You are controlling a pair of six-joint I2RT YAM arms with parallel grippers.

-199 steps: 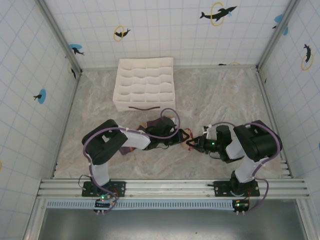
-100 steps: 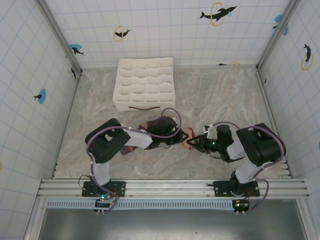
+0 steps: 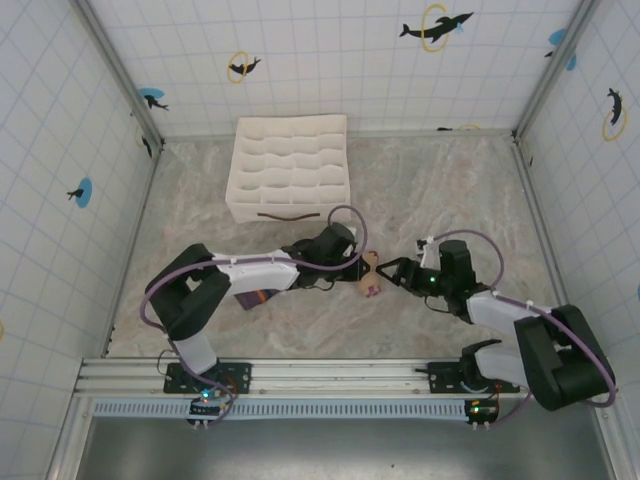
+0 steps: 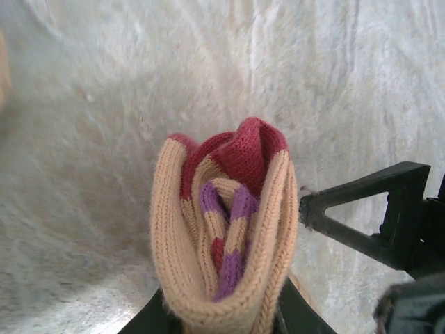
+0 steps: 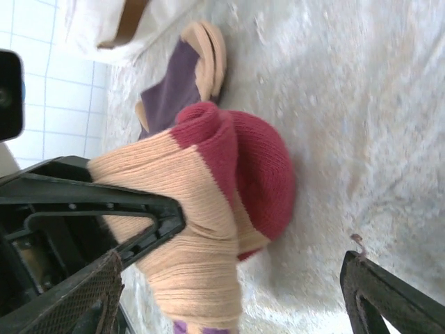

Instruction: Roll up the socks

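left gripper [image 3: 358, 268]: pinching the folded beige sock [image 4: 222, 223], mid-surface, nearer edge | right gripper [image 3: 388, 273]: spread, fingers clear of that sock, just to the right | purple sock [image 5: 174, 90]: flat on surface [image 3: 450, 190], just left

Socks: two. One beige sock [image 4: 222, 229] with a dark red toe, one purple sock [image 5: 170, 90]. White organiser box [image 3: 290, 168]: one. Robot arms: two, one claw each: left claw [image 3: 362, 268], right claw [image 3: 392, 272]. Tabletop [image 3: 450, 190]: one. Dolphin stickers [image 3: 436, 25] on the walls: at least six in the top view.
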